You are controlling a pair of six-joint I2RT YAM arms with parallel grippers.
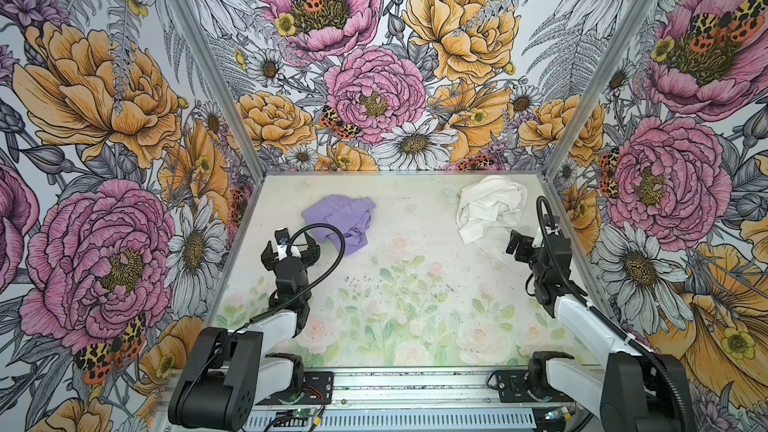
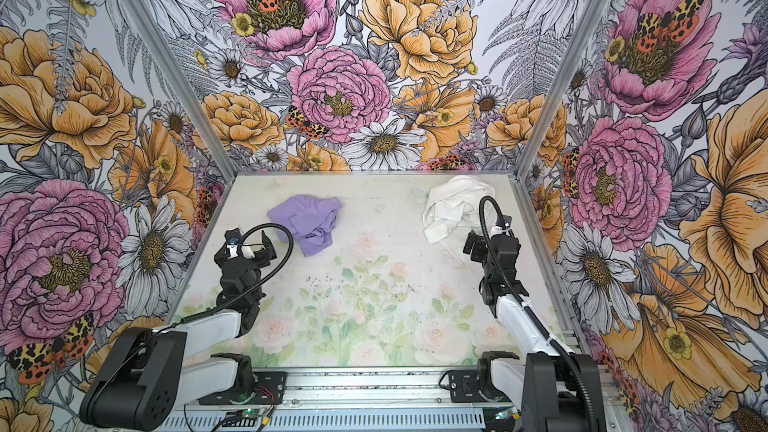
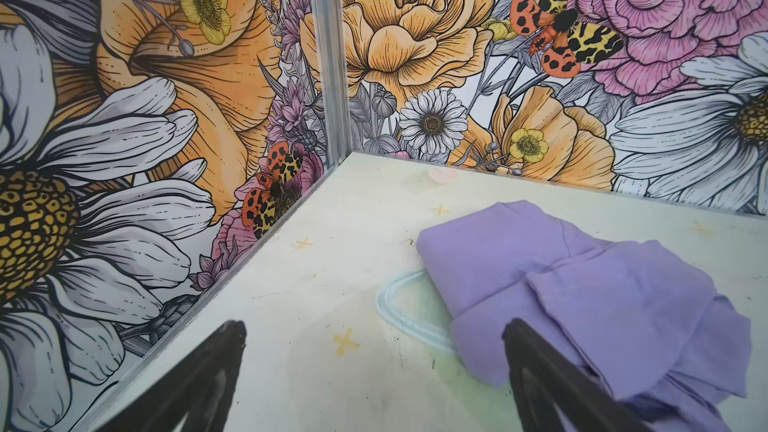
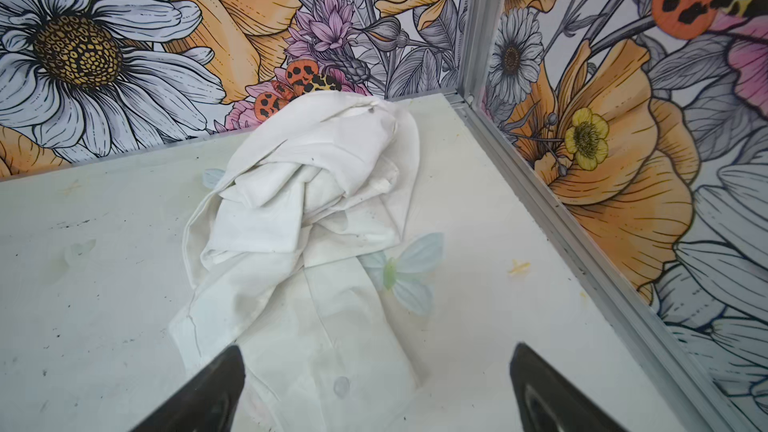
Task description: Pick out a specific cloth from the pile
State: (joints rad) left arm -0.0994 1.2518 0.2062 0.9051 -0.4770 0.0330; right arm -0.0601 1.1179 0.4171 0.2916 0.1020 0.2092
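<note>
The lavender cloth (image 1: 338, 218) (image 2: 305, 222) lies crumpled by itself at the back left of the table, apart from the pile. The pile (image 1: 490, 207) (image 2: 457, 209), a heap of white buttoned fabric, sits at the back right. My left gripper (image 1: 291, 243) (image 2: 245, 249) is open just in front and to the left of the cloth. In the left wrist view one finger overlaps the cloth's (image 3: 582, 284) near edge, with bare table between the jaws (image 3: 374, 324). My right gripper (image 1: 517, 243) (image 4: 378, 349) is open over the near tail of the white fabric (image 4: 316, 201), holding nothing.
Flower-printed walls with metal corner posts (image 1: 249, 147) (image 1: 557, 151) close in the table (image 1: 395, 284) on three sides. Both fabrics lie near the back wall and corners. A metal rail (image 1: 415, 384) carrying the arm bases runs along the front edge.
</note>
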